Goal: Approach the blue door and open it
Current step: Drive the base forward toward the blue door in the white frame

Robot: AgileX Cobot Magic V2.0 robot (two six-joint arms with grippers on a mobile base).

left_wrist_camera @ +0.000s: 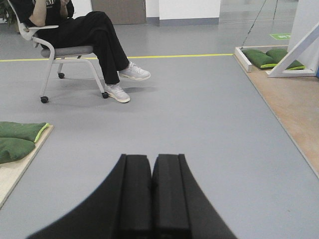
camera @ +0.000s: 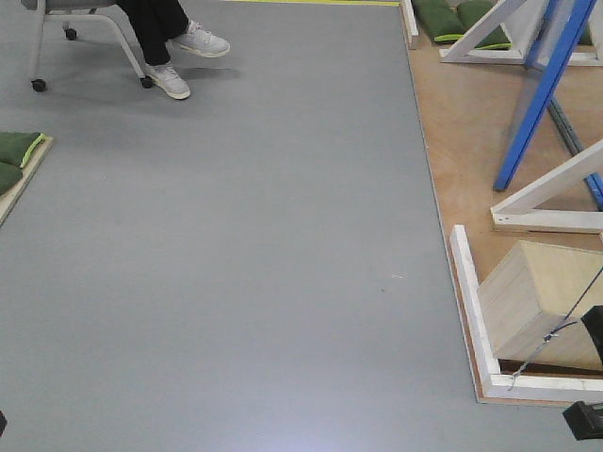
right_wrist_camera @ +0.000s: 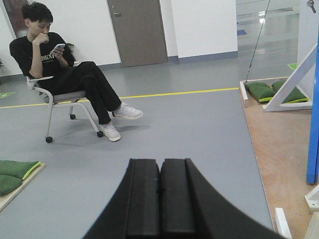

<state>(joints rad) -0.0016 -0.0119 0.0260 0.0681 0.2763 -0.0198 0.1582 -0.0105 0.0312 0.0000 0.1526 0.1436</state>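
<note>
Front view: the door [camera: 539, 104] stands at 2 o'clock. It shows as a slanted blue strip inside a white frame [camera: 546, 221] on a wooden platform [camera: 462, 141], and its handle is out of view. The robot is on the grey floor [camera: 236, 264], well apart from the door, so I judge the approach is not yet done. At 4 o'clock a pale box [camera: 532, 301] sits on the platform. Its faces look closed, so I cannot tell what it holds. Green bags [camera: 433, 17] lie at 1 o'clock, likely as weights for the frame.

Left wrist view: the left pincer [left_wrist_camera: 152, 194] has its jaws pressed together and holds nothing. It points low toward 12 o'clock, probably tucked for driving. Only a sliver of the blue door shows here, at the right edge. A person [left_wrist_camera: 84, 30] sits on a chair [left_wrist_camera: 65, 52] at 11 o'clock.

Right wrist view: the right pincer [right_wrist_camera: 159, 199] is likewise closed tight and empty. The door is a blue strip at 3 o'clock, which suggests a turn rightward.
</note>
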